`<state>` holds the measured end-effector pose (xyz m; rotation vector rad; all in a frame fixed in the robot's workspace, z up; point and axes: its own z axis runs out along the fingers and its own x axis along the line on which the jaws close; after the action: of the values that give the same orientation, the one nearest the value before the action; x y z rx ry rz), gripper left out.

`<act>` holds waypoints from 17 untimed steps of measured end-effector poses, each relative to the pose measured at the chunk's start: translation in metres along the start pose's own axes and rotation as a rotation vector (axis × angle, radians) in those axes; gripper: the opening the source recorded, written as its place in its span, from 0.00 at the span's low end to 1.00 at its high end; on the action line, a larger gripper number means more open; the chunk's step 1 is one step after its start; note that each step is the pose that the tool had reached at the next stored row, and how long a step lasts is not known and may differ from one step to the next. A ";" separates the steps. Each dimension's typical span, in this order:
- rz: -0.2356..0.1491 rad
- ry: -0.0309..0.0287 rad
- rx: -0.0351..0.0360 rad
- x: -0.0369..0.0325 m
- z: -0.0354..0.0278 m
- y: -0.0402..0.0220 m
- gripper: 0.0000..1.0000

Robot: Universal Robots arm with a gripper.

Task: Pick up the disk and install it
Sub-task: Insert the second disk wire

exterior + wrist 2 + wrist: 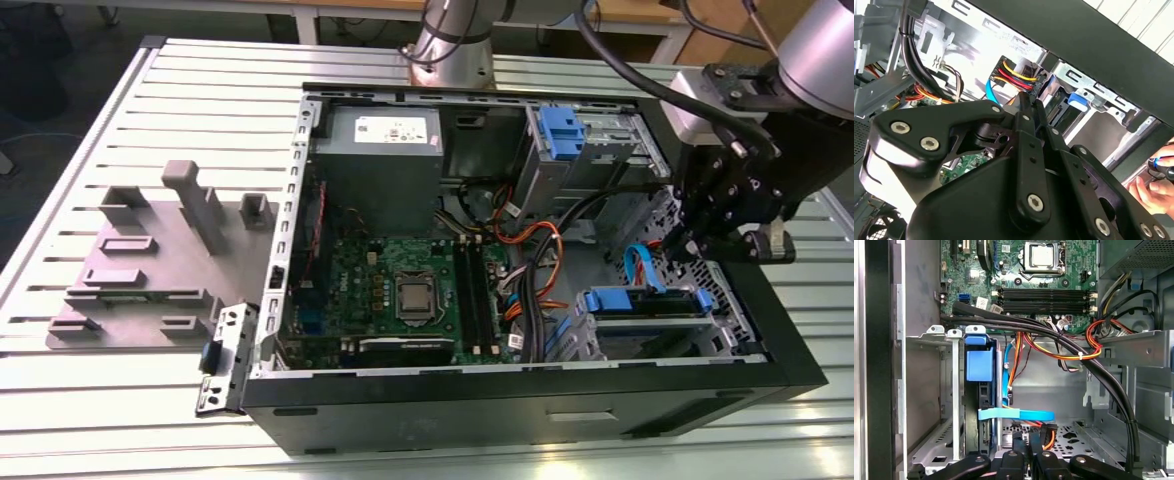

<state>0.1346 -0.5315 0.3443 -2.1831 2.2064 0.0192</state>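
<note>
Black gripper [721,235] at exterior view's right, over open case [534,400]; fingers [1026,120] pressed together, empty. Second wrist view adds person's hand [1154,185], lower right. Disk [979,365] seated in bay, first wrist view.

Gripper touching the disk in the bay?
Apart. The first wrist view shows the gripper beside the disk, with a visible gap between them.

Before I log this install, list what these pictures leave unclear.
1. Silver-grey metal disk with blue side rails: first wrist view shows it edge-on in the grey metal bay; bay walls hide its label and seating.
2. Person's hand: second wrist view's edge cuts it off.
</note>
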 end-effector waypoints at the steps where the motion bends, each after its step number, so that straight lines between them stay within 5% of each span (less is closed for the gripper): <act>1: 0.000 -0.0002 0.0000 0.0000 -0.0004 0.0000 0.16; 17: 0.000 -0.0021 0.0002 0.0124 -0.0015 0.0005 0.16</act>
<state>0.1340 -0.5439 0.3453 -2.1820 2.2052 0.0212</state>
